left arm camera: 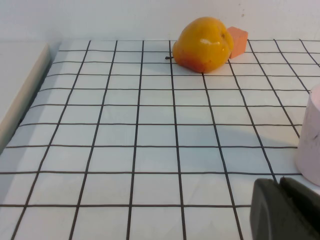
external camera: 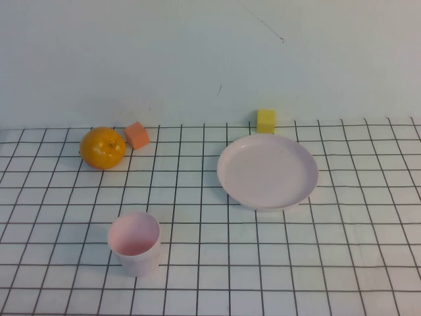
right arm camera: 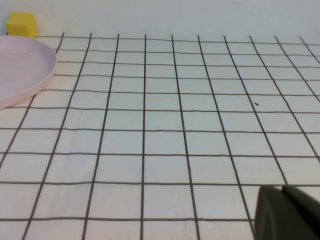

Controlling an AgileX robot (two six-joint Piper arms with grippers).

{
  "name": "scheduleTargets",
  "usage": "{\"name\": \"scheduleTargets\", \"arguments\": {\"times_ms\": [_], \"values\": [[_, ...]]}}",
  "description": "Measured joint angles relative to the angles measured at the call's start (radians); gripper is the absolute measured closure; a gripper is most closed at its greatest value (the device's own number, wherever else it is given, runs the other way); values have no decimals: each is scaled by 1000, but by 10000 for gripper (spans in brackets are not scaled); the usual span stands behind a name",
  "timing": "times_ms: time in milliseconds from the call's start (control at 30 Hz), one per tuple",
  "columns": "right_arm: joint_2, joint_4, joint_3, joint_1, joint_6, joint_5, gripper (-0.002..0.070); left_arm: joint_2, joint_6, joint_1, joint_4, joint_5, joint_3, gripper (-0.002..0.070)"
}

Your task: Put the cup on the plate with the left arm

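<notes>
- Your table (external camera: 368, 263), white with a black grid, has open squares between the cup and the plate.
- The plate (external camera: 268, 171) lies right of centre, nothing on it; the right wrist view crops it at the frame edge.
- The orange fruit (external camera: 102, 147) touches an orange block (external camera: 137, 135) at the far left.
- The cup (external camera: 135, 243) stands upright and empty, near left.
- A yellow block (external camera: 266, 120) sits just behind the plate.
- Left gripper (left arm camera: 286, 210) is a dark corner beside the cup; right gripper (right arm camera: 287, 212) hangs over bare grid. Both are shut, holding nothing.

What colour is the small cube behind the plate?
Yellow cube, clearest in the high view, just beyond the pale pink plate.
</notes>
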Motion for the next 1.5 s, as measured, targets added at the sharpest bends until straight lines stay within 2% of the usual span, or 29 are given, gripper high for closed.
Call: {"name": "scheduleTargets", "arguments": {"times_ms": [1333, 1500], "values": [[0, 0, 0, 0, 18, 0, 678, 0, 8, 0, 22, -2, 0, 677], [0, 0, 0, 0, 18, 0, 678, 0, 10, 0, 42, -128, 5, 677]]}}
